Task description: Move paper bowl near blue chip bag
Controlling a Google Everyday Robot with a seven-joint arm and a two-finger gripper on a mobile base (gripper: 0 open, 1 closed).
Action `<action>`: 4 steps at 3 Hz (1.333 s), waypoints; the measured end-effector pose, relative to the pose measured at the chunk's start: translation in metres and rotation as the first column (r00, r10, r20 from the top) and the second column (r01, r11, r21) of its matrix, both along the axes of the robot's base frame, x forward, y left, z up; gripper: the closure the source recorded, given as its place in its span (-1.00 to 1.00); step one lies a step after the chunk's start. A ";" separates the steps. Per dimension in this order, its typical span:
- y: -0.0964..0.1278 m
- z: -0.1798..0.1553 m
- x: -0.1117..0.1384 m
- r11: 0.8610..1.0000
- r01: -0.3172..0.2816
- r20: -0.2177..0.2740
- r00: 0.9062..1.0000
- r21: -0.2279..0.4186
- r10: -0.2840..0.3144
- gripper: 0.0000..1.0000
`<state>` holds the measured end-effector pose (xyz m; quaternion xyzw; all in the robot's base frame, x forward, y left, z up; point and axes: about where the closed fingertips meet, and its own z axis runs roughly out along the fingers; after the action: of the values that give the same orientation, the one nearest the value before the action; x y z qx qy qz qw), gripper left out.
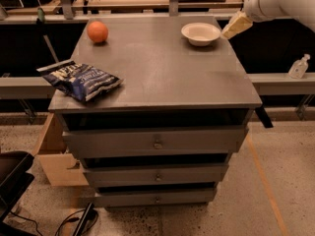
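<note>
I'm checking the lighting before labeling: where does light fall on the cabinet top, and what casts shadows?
Camera view: the cabinet top shows a pale sheen front right; the orange ball and paper bowl cast small dark shadows; the blue chip bag lies dim at front left; the gripper, brightly lit, hovers right of the bowl.

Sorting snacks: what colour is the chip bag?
Dark navy bag, white lettering, camera view; gripper beside paper bowl.

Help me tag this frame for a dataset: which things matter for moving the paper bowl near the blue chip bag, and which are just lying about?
For the job:
paper bowl, back right of the cabinet top
blue chip bag, front left corner
gripper, just right of the bowl

Lying about:
orange ball, back left
small pale bottle, off to the cabinet's right
</note>
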<state>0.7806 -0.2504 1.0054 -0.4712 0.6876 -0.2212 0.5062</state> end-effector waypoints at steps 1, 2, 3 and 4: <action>-0.001 -0.014 0.032 0.998 -0.034 -0.008 0.999 -0.057 0.033 -1.00; 0.005 -0.025 0.060 0.996 -0.066 0.007 0.998 -0.065 0.066 -1.00; 0.015 -0.041 0.078 0.993 -0.102 0.015 0.995 -0.058 0.103 -1.00; 0.019 -0.057 0.084 0.991 -0.122 0.015 0.992 -0.057 0.123 -1.00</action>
<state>0.8649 -0.2313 0.9482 -0.5244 0.6462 -0.2131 0.5119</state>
